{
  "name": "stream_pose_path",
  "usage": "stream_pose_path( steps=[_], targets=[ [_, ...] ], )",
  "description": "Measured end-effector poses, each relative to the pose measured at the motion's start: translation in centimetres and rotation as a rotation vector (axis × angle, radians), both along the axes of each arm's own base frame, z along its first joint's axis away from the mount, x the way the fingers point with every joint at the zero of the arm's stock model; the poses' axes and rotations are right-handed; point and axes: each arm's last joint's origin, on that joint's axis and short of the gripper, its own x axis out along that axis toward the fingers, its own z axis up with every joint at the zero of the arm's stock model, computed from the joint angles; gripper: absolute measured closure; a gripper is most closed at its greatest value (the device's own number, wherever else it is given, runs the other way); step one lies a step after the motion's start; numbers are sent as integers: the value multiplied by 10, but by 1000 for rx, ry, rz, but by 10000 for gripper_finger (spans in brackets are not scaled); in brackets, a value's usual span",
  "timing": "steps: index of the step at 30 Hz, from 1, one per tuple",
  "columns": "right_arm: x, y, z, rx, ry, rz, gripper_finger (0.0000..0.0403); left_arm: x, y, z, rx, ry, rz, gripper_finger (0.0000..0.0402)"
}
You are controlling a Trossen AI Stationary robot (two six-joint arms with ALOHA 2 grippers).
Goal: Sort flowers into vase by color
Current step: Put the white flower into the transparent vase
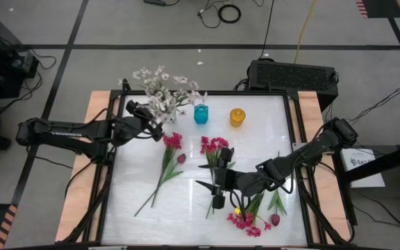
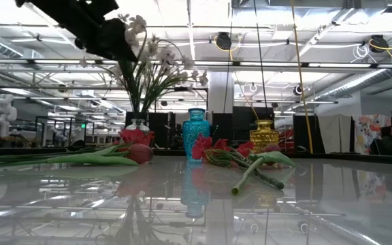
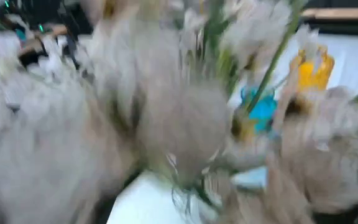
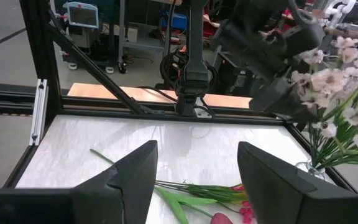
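White flowers [image 1: 162,94] stand in a clear vase [image 2: 137,124] at the table's far left; they fill the left wrist view [image 3: 185,124]. My left gripper [image 1: 146,117] stands open among the blossoms, also seen in the right wrist view [image 4: 278,68]. A blue vase [image 1: 201,114] and a yellow vase [image 1: 237,117] stand empty beside them. A magenta sprig [image 1: 172,142] with a maroon tulip [image 1: 181,158] lies mid-table, and a second magenta sprig [image 1: 214,147] lies to its right. My right gripper [image 4: 196,149] hovers open above that second sprig's stems [image 4: 191,186]. My left gripper has white blossoms all around its fingers. Whether the fingers touch any stem or blossom, I cannot tell: the left wrist view is smeared and the other views are too far off.
More flowers lie at the near right: a magenta cluster [image 1: 245,221] and a maroon tulip [image 1: 275,219] on green stems. The near left of the white tabletop [image 1: 130,215] is bare. A black frame rail [image 4: 39,74] runs round the table.
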Motion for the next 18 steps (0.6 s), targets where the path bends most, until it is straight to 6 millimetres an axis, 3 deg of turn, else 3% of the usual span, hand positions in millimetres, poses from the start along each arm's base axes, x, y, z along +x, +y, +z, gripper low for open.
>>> stream_pose_path(
  steps=[9, 18],
  targets=[
    [0, 0, 0, 0, 0, 0, 188, -2, -11, -7, -41, 40, -39, 2],
    [0, 0, -1, -4, 8, 0, 188, -17, -28, -23, -101, 145, 14, 2]
  ],
)
